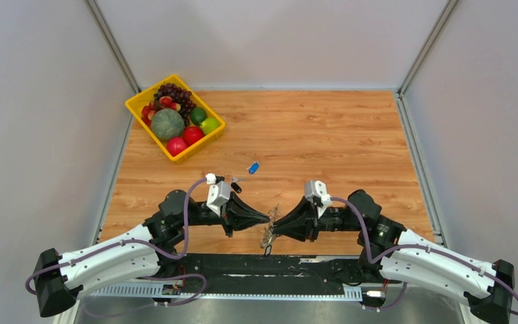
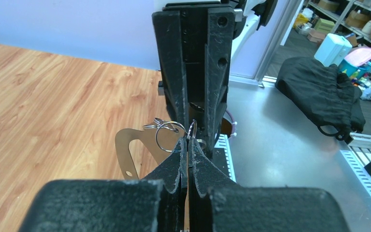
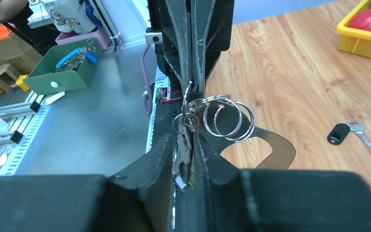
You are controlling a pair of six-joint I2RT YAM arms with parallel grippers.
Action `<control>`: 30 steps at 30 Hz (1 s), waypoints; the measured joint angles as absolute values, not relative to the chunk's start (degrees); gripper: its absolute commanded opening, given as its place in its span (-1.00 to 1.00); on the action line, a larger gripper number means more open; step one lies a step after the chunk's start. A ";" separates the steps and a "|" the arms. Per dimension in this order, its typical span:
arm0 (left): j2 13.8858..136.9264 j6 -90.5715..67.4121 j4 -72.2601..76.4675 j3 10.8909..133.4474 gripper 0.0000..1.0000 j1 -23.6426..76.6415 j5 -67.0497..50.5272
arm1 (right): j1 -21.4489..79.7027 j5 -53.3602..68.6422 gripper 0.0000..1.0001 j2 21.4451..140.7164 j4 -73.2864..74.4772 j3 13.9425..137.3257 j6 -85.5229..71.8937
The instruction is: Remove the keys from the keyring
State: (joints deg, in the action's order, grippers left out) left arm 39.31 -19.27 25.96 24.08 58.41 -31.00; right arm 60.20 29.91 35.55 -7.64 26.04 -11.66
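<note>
Space is tight at the near edge of the table (image 1: 351, 135), where both claws meet tip to tip just beyond the black base rail (image 1: 276, 266). The left gripper (image 1: 264, 217) is closed and pinches the wire of the keyring (image 3: 216, 122). The right gripper (image 1: 278, 221) is closed on the keys (image 3: 183, 157), which hang in a bunch between its fingers. A flat metal plate (image 3: 275, 145) hangs on the rings too. Broad wood lies to the far side and to the right. One loose key with black head (image 3: 339, 133) and one blue-tagged key (image 1: 253, 167) lie on the wood just beyond the left gripper. The yellow basket (image 1: 199, 143) of fruit stands at the far left, well apart.
</note>
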 measured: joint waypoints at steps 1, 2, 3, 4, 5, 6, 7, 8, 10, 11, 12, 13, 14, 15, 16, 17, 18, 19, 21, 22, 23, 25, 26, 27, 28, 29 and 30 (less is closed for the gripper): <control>39.31 -19.22 25.96 24.08 -1.00 58.41 -31.00 | 60.20 29.85 -0.85 35.03 -7.66 26.04 -11.79; 39.33 -19.20 25.93 24.08 -1.00 58.41 -31.00 | 60.20 29.80 -0.99 34.65 -7.68 26.04 -11.90; 39.33 -19.18 25.93 24.08 -1.00 58.41 -31.00 | 60.20 29.80 -1.00 34.39 -7.73 26.04 -11.92; 39.33 -19.14 25.93 24.08 -1.00 58.41 -30.98 | 60.20 29.89 -1.00 34.33 -7.75 26.04 -12.08; 39.33 -19.11 25.93 24.08 -1.00 58.41 -30.96 | 60.20 29.91 -1.00 34.33 -7.75 26.04 -12.25; 39.33 -19.07 25.91 24.08 -1.00 58.41 -30.92 | 60.20 30.00 -1.00 34.35 -7.73 26.04 -12.34; 39.33 -19.03 25.89 24.08 -1.00 58.41 -30.89 | 60.20 30.06 -1.00 34.50 -7.66 26.04 -12.36; 39.33 -18.94 25.71 24.08 -1.00 58.41 -30.85 | 60.20 30.09 -1.00 34.72 -7.57 26.04 -12.38; 39.31 -18.72 25.28 24.08 -1.00 58.41 -30.76 | 60.20 30.09 -1.00 35.07 -7.16 26.22 -12.36; 39.29 -18.52 24.97 24.08 -1.00 58.41 -30.55 | 60.20 30.09 -1.00 35.22 -6.72 26.44 -12.36; 39.22 -18.22 24.58 24.08 -1.00 58.41 -30.39 | 60.20 30.06 -1.00 35.29 -6.22 26.61 -12.36; 39.09 -17.72 24.16 24.08 -1.00 58.41 -30.11 | 60.20 30.04 -1.00 35.35 -5.74 26.87 -12.36; 38.96 -17.34 23.79 24.08 -1.00 58.41 -29.87 | 60.20 29.98 -1.00 35.35 -5.10 27.18 -12.36; 38.74 -16.88 23.38 24.08 -1.00 58.41 -29.52 | 60.20 29.85 -1.00 35.35 -4.45 27.57 -12.38; 38.54 -16.43 23.03 24.08 -1.00 58.41 -29.36 | 60.20 29.76 -1.00 35.33 -3.81 27.92 -12.36; 38.30 -15.97 22.63 24.08 -1.00 58.41 -29.10 | 60.20 29.50 -1.00 35.24 -3.16 28.25 -12.38; 38.13 -15.59 22.35 24.08 -1.00 58.41 -28.95 | 60.20 29.17 -1.00 35.14 -2.39 28.60 -12.38; 37.93 -15.00 21.91 24.08 -1.00 58.41 -28.64 | 60.20 28.91 -1.00 35.03 -1.91 28.80 -12.38; 37.89 -13.91 21.26 24.08 -1.00 58.41 -28.27 | 60.20 27.94 -1.00 34.74 0.21 29.63 -12.38; 37.91 -13.34 20.91 24.08 -1.00 58.41 -28.12 | 60.20 27.42 -1.00 34.68 1.30 30.11 -12.38; 37.98 -12.80 20.47 24.08 -1.00 58.41 -27.97 | 60.20 27.05 -1.00 34.68 2.17 30.57 -12.36; 38.37 -11.42 19.44 24.08 -1.00 58.41 -27.81 | 60.20 26.22 -1.00 34.79 4.03 31.64 -12.36; 38.76 -10.81 18.74 24.08 -1.00 58.41 -27.79 | 60.20 25.56 -1.00 34.85 4.86 32.23 -12.34; 39.18 -10.15 18.09 24.08 -1.00 58.41 -27.79 | 60.20 24.95 -1.00 35.09 5.61 32.75 -12.36; 39.75 -9.52 17.23 24.08 -1.00 58.41 -27.81 | 60.20 24.23 -1.00 35.46 6.46 33.39 -12.34; 40.34 -8.93 16.40 24.08 -1.00 58.43 -27.83 | 60.20 23.57 -1.00 35.83 7.11 33.91 -12.23; 40.88 -8.43 15.59 24.08 -1.00 58.43 -27.92 | 60.18 22.70 -1.00 36.32 7.86 34.52 -12.14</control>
State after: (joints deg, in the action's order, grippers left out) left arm 40.88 -8.43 15.59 24.08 58.43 -27.92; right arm 60.18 22.70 36.32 7.86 34.52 -12.14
